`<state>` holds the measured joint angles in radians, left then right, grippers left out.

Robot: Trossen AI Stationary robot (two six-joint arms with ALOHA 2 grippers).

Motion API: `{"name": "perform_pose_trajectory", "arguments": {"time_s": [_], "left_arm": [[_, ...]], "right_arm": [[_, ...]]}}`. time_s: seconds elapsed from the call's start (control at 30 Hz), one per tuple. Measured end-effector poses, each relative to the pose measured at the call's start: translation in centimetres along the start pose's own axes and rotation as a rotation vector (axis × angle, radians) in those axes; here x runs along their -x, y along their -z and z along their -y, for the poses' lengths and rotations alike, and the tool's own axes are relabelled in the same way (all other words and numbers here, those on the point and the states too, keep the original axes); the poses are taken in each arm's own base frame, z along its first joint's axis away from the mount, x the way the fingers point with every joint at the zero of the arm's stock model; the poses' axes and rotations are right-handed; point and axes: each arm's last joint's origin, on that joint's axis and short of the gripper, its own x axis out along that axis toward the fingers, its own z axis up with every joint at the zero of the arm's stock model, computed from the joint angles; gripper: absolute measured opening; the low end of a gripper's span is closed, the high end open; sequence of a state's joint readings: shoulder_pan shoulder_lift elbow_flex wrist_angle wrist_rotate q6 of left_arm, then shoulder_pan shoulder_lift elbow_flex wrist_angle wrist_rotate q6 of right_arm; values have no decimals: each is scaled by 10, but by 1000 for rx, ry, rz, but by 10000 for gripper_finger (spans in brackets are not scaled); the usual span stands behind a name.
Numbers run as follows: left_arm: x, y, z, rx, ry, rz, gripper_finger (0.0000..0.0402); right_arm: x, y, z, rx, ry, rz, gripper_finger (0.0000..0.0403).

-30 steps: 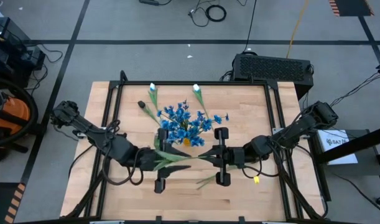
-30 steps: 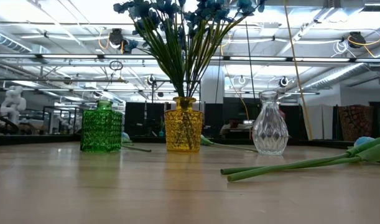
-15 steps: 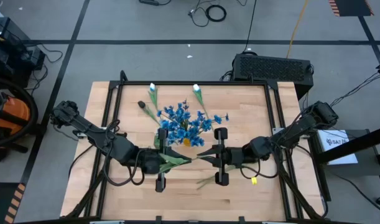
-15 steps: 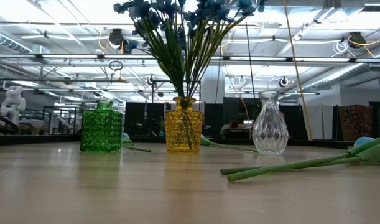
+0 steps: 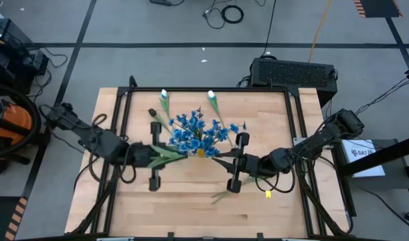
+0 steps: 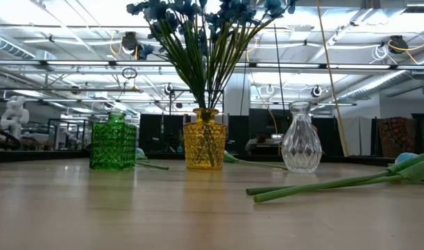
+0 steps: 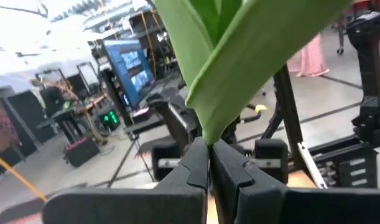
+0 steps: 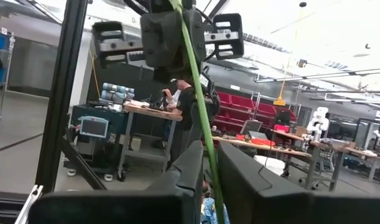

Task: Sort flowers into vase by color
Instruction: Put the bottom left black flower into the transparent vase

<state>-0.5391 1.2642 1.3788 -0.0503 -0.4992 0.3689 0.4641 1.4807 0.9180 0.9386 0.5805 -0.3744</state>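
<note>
One colour looks sorted: we see the blue flowers (image 5: 199,131) in the yellow vase (image 6: 205,146), mid-table. Left gripper (image 7: 209,163) pinches a leafy green stem (image 7: 239,56) tight; right gripper (image 8: 209,167) stands slightly parted around it. White buds (image 5: 165,94) lie at the far edge, unsorted.

Both arms meet at the blue bouquet, a leafy stem between them

The blue flowers (image 5: 197,131) stand bunched mid-table (image 5: 191,207). Just left of the bouquet, the left gripper (image 5: 152,154) is pinched on the green leafy stem (image 5: 169,153). Just right of the bouquet and slightly nearer the front edge sits the right gripper (image 5: 225,165). Behind the bouquet lie two white buds (image 5: 164,94) and a dark bud (image 5: 151,112); another stem (image 5: 221,195) lies before it.
</note>
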Motion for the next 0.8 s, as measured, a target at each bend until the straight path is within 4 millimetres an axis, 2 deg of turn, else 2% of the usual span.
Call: {"name": "perform_pose_trajectory", "arguments": {"time_s": [0.2,0.3,0.47,0.63,0.73,0.8], "left_arm": [[22,-2,-13,46,21,-48,6],[28,0,-15,50,33,-85,6],[32,2,-17,88,44,-111,6],[16,10,-9,74,36,-144,7],[2,18,-4,62,24,-172,7],[-7,23,-2,58,18,-183,8]], "right_arm": [[0,2,-2,-3,-19,-23,58],[-2,1,-4,9,-41,-76,95],[-10,-13,-3,-6,-79,-218,170],[-20,-40,-2,-118,-72,-402,211],[-17,-56,-4,-107,-90,-474,214],[-13,-58,-8,-100,-108,-491,212]]}}
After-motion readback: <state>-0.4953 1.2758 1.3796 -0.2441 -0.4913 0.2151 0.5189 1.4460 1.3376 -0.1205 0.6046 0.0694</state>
